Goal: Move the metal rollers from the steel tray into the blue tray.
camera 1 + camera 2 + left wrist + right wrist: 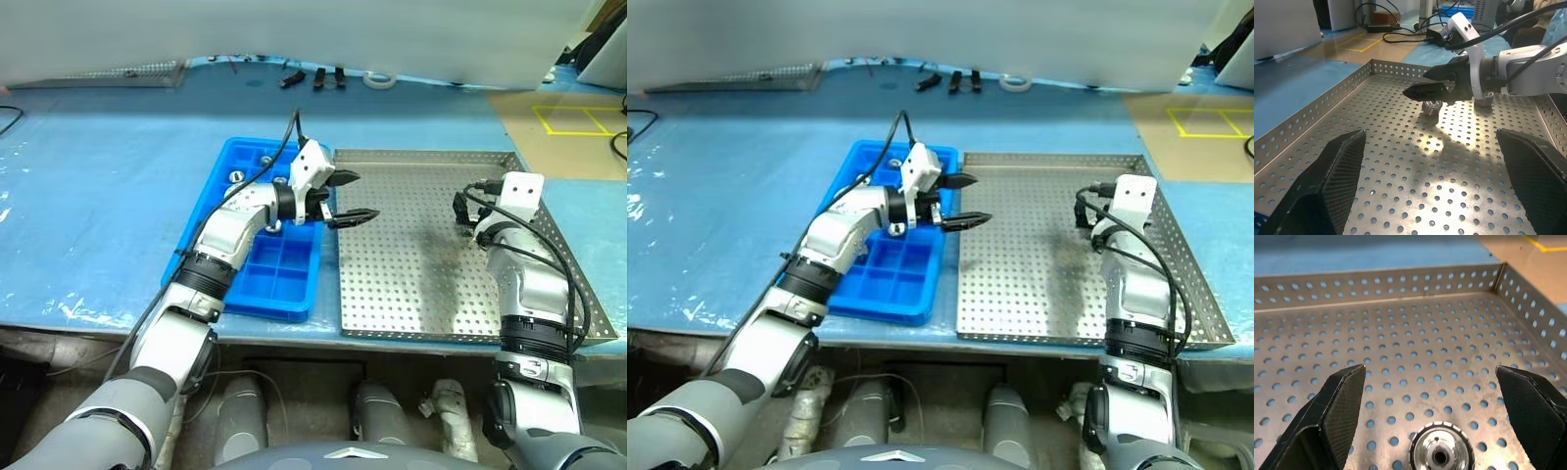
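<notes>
We are working over the steel tray, with the blue tray touching its left rim and already holding rollers. Our left gripper is hovering wide open and empty at that rim, while our right gripper is straddling a roller, open, by the tray's right side. That roller is partly cut off, so we are risking an off-centre pinch that knocks it rolling away.

Silvery ring-shaped metal roller with dark centre hole is seen resting on the perforated floor of the silver steel tray, between the spread black fingers of the right gripper. Nothing is gripped.
</notes>
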Robot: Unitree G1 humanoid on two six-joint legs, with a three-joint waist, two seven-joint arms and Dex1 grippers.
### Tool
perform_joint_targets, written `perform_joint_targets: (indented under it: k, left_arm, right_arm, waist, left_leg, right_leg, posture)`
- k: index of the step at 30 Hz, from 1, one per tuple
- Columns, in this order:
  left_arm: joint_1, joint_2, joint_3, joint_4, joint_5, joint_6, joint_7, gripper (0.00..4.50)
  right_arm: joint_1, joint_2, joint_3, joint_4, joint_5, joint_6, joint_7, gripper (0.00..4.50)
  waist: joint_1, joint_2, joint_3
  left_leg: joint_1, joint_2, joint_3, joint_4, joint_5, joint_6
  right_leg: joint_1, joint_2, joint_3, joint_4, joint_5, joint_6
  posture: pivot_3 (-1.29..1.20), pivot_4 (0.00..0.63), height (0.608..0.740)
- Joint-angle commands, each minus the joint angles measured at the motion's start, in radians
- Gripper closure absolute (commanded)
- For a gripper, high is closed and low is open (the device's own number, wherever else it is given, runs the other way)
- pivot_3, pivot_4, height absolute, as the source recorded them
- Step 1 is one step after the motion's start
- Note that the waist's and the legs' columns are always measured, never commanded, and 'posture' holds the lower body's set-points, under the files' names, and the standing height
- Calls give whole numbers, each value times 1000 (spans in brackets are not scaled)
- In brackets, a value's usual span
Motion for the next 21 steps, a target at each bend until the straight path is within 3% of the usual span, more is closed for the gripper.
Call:
perform_joint_targets:
  k: [1,10,13,19,21]
  left_arm:
    - [22,20,21,-67,-1,15,8,0]
    - [75,49,25,-150,-6,62,32,0]
    - [82,55,24,-164,-4,70,34,0]
    - [96,78,17,-181,-2,78,22,0]
    - [97,86,19,-180,-3,80,21,0]
  right_arm:
    - [-20,-11,-18,39,-16,-46,-54,19]
    - [0,-24,-13,102,-4,-78,-60,19]
    - [4,-19,-13,98,-8,-69,-73,670]
    - [19,-10,-10,56,5,-49,-72,2775]
    - [24,-8,-10,47,9,-45,-71,2838]
  waist:
    - [4,0,0]
    - [20,0,0]
    - [20,0,0]
    - [18,0,0]
    - [18,0,0]
  left_leg:
    - [0,0,0,1,0,0]
    - [0,0,0,2,-1,-1]
    - [0,1,0,2,-1,-1]
    - [0,1,0,2,-1,-1]
    - [0,1,0,2,-1,-2]
  right_leg:
    - [0,0,0,0,0,0]
    - [1,0,0,0,1,-1]
    - [1,0,-1,0,1,-1]
    - [1,0,-1,0,1,-1]
    - [1,0,-1,0,1,-1]
  posture:
    - [-177,150,740]
    - [-150,150,740]
    - [-149,150,740]
    - [-152,150,740]
    - [-152,150,740]
